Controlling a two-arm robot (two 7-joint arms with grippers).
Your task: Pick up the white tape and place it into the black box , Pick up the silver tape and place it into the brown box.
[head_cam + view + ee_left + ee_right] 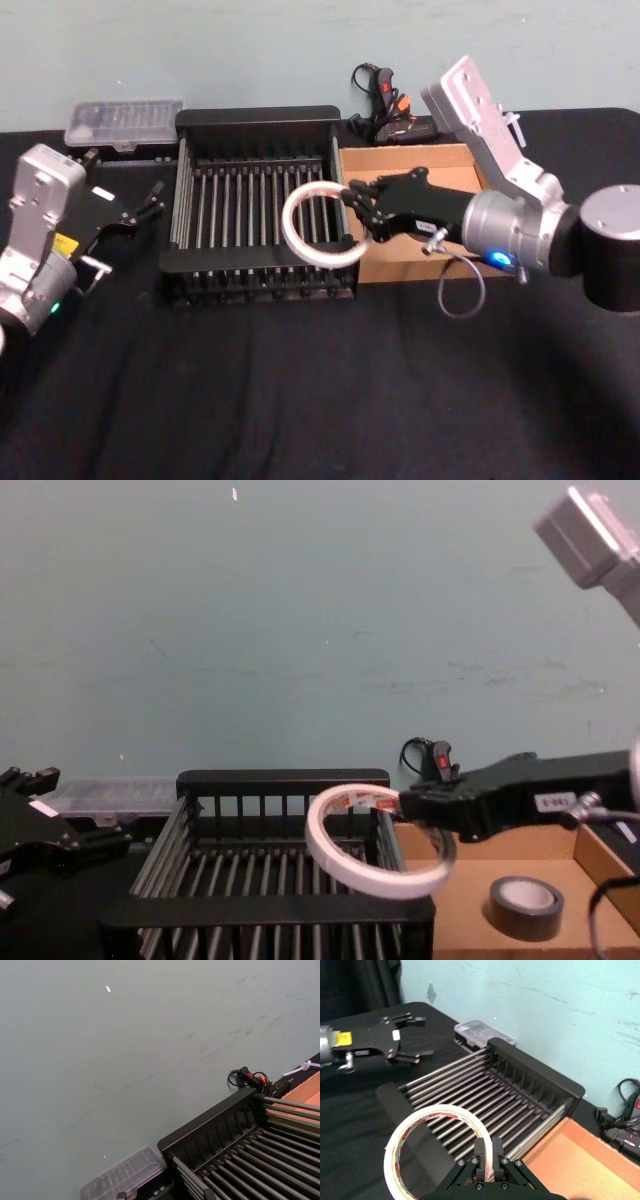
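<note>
So the right hand [352, 212] is clamped on the rim of the flat white tape roll with the red-printed inner label [322, 223], fingers pinched shut across the band, and it's holding the roll up in the air over the right-hand side of the black slatted plastic crate [258, 122], pretty much at the rail it shares with the shallow tan cardboard tray [400, 158]. That's my worry: the grip is only on one thin edge of the ring, so the roll hangs tilted out from the fingers, and if it gets let go right here it could clip the crate's right rim and tip over into the tray next door instead of onto the slats. A thin ring could also land on edge and roll, I'd guess. The small dull-grey tape roll with the pale core [526, 906] is already lying flat in the tray just right of the crate, so that half looks done. The left hand [135, 212] is off to the left of the crate, fingers spread apart, holding nothing. Everything sits on a black cloth tabletop [300, 390] against a pale teal wall [300, 630], with a clear plastic parts case [122, 124] behind the crate's left corner and a black-and-orange corded tool [385, 100] behind its right.
</note>
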